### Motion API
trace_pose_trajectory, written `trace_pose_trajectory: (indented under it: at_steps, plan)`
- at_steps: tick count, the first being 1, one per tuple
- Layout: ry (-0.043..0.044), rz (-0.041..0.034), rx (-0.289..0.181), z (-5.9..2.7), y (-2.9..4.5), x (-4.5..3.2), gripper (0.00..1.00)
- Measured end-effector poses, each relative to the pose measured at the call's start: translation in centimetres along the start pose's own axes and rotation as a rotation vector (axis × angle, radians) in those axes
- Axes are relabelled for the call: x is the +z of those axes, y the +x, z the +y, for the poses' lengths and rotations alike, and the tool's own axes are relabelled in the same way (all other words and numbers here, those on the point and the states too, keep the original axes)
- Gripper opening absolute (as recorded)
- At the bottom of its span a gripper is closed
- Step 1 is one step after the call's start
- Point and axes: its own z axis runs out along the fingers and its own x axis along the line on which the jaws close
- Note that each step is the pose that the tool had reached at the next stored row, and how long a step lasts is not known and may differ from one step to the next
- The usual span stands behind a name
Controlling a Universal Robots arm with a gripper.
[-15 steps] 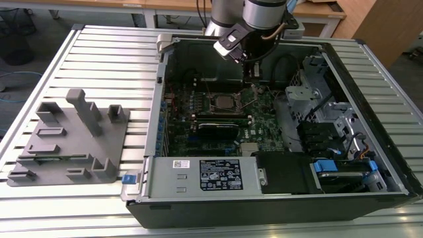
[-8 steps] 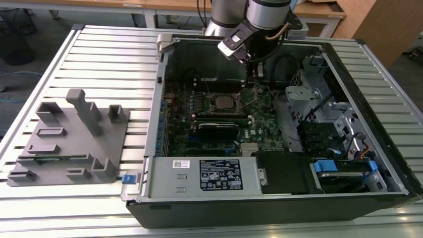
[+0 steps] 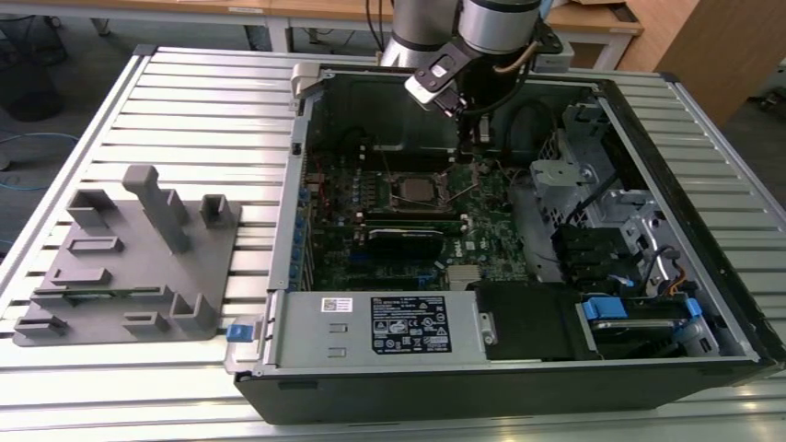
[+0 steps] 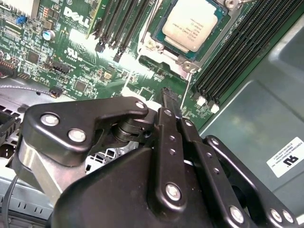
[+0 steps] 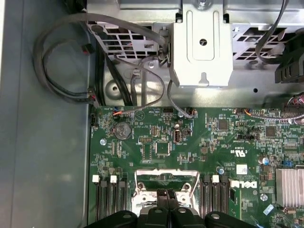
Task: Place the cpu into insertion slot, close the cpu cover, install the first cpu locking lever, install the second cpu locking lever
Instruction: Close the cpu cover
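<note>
Cpu (image 4: 192, 23) lies flat: light, stiff, fragile, take by edges only. Gripper (image 4: 166, 93) fingers together, empty, tip near cover (image 5: 166, 173)

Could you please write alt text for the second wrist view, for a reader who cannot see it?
The shut black gripper hangs over a green motherboard, close to the cpu, which sits in the metal-framed insertion slot between memory slots.

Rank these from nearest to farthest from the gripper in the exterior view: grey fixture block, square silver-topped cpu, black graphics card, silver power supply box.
1. Square silver-topped cpu, beside the gripper.
2. Black graphics card, just past the cpu.
3. Silver power supply box, at the edge of the case.
4. Grey fixture block, outside the case.
</note>
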Motion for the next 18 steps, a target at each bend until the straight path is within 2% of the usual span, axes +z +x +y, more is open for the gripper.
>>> trace_pose_trajectory:
  at_steps: [18]
  plan:
    - [0.0, -0.0001, 0.0, 2.55, 0.04, 0.14, 0.11]
